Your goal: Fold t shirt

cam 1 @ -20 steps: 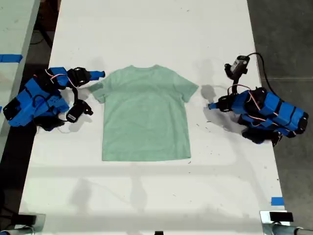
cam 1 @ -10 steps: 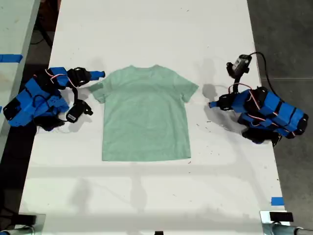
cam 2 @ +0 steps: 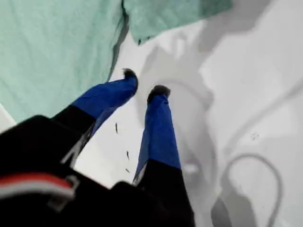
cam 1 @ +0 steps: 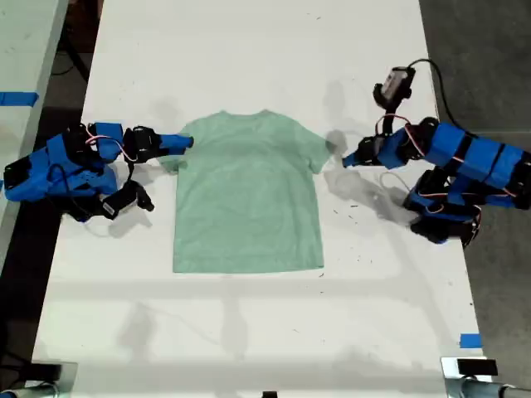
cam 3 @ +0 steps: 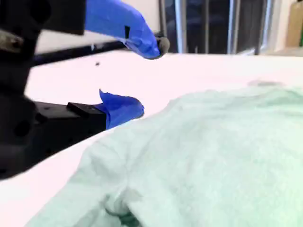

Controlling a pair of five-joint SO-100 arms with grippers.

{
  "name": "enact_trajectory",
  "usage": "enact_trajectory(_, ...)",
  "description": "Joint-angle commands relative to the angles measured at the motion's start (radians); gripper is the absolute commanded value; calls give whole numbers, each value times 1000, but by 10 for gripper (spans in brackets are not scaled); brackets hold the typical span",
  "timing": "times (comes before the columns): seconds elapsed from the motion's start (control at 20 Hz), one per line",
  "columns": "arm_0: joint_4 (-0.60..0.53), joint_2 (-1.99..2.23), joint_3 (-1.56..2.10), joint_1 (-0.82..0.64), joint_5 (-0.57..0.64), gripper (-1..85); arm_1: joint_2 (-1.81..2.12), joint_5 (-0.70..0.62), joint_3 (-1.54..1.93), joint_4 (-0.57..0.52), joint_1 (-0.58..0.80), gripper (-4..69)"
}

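The pale mint-green t shirt [cam 1: 247, 195] lies flat and face up in the middle of the white table [cam 1: 249, 50], neck toward the far edge. My first gripper [cam 1: 347, 160] is at the exterior view's right, just off that sleeve. In the first wrist view its blue fingers [cam 2: 144, 84] stand slightly apart over bare table, beside the t shirt [cam 2: 52, 42], holding nothing. My second gripper [cam 1: 184, 141] is at the exterior view's left, its tip at the other sleeve. It [cam 3: 144, 78] is open, one jaw low at the edge of the t shirt [cam 3: 213, 156], the other above.
Dark floor runs along both long sides of the table in the exterior view. Blue tape marks sit at that view's lower right [cam 1: 470, 340] and far left [cam 1: 18, 99]. A thin cable [cam 1: 390, 178] trails on the table by the first arm.
Both arms have reached in toward the t shirt. My second gripper moved to the sleeve's edge, and my first gripper closed in on the opposite sleeve. The shirt has not moved.
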Motion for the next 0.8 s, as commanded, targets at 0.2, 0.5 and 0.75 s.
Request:
enact_trajectory(0.2,-101,6,34,-219,173,231,-520,-109,-354,-101,204,306)
enact_trajectory(0.5,-83,6,35,-146,198,-3,-851,-169,-494,-264,255,229)
enact_trajectory(0.75,-71,6,35,-133,196,-3,-939,-161,-597,-253,195,15)
